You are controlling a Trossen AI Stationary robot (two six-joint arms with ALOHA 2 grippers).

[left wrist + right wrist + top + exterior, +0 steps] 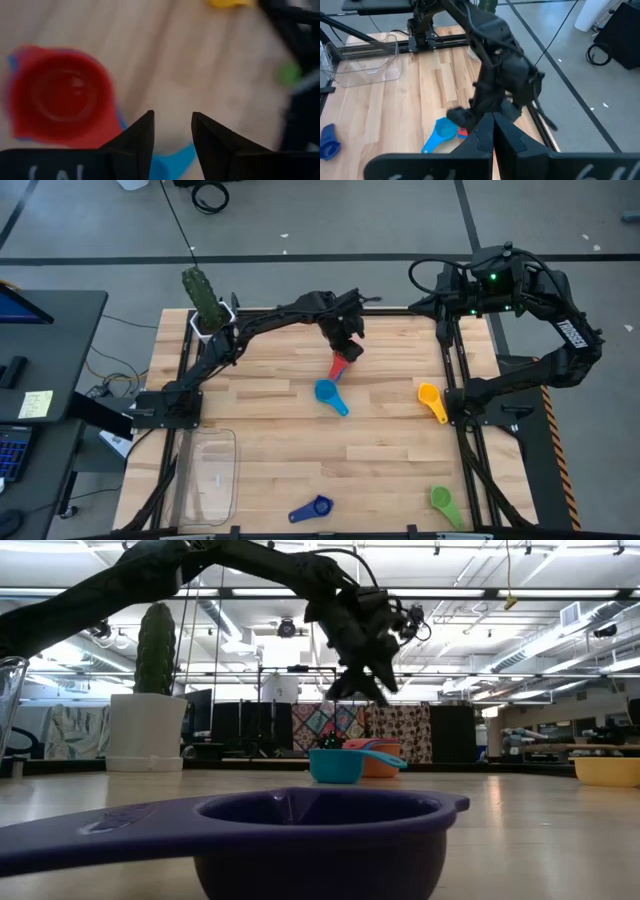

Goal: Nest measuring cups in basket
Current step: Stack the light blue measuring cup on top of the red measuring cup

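Note:
My left gripper [345,352] hangs open just above a red measuring cup [340,367], touching nothing. The red cup stands mouth up against the far side of a light blue cup [326,391]. Blue shows around its rim [119,122]; whether it sits in the blue cup I cannot tell. In the low view the fingers [383,690] are spread clear above both cups [336,766]. The clear basket [205,480] lies at the near left. My right gripper [493,131] is shut and waits raised at the far right.
A yellow-orange cup [431,397] lies at the right, a green one [443,502] near the front right corner, and a dark blue one [313,508] by the front edge. A white pot with a cactus [205,305] stands at the far left. Bare wood lies between cups and basket.

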